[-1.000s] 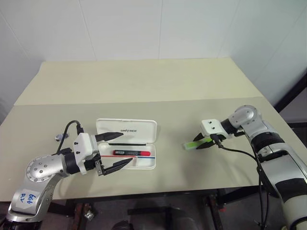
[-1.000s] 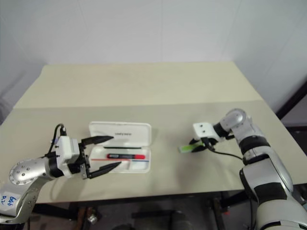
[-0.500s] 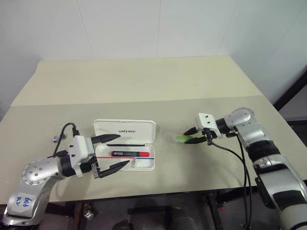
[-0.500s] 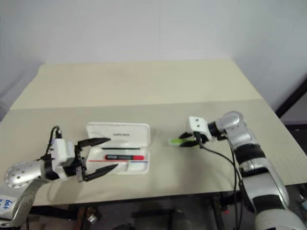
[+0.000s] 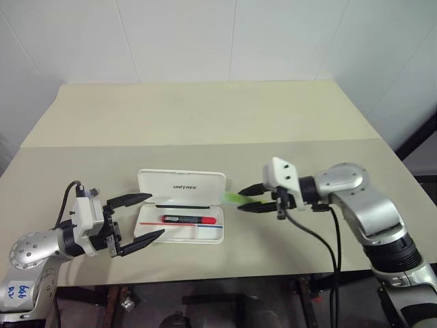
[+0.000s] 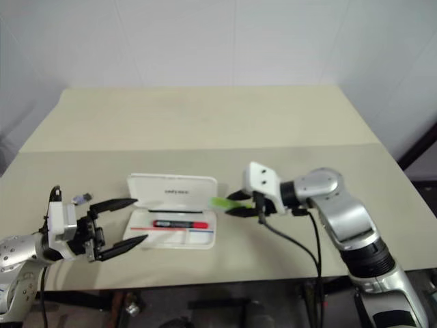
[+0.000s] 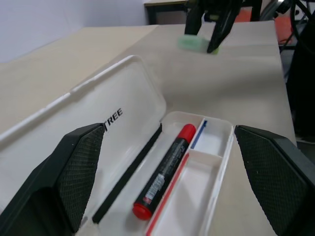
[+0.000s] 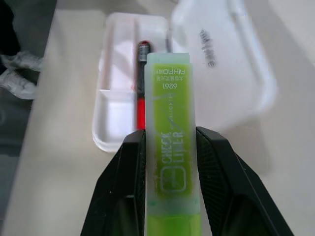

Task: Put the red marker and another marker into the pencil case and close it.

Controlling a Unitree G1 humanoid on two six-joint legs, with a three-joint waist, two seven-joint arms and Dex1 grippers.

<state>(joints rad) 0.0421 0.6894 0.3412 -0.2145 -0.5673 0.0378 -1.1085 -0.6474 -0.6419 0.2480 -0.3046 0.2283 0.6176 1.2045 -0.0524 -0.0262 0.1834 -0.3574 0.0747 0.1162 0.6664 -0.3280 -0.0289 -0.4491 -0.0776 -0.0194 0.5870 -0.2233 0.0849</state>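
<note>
From my remote station I see the beige surface [image 5: 205,123] carrying the white pencil case [image 5: 181,214], lying open with its lid [image 5: 182,188] folded back away from the robot and the lettering showing. In the tray rests the red marker [image 5: 190,219], lengthwise, its red cap toward the robot's right, beside a thin red-and-blue line. The left end effector [image 5: 145,217] hangs just left of the case, its two black fingers spread wide apart, one near the lid's edge and one near the tray's front edge, clamped on nothing. The right end effector [image 5: 244,197] sits just off the case's right end, fingers pressed together on the green marker [image 5: 231,197], whose free end points at the case, raised above the surface near the lid's right corner.
</note>
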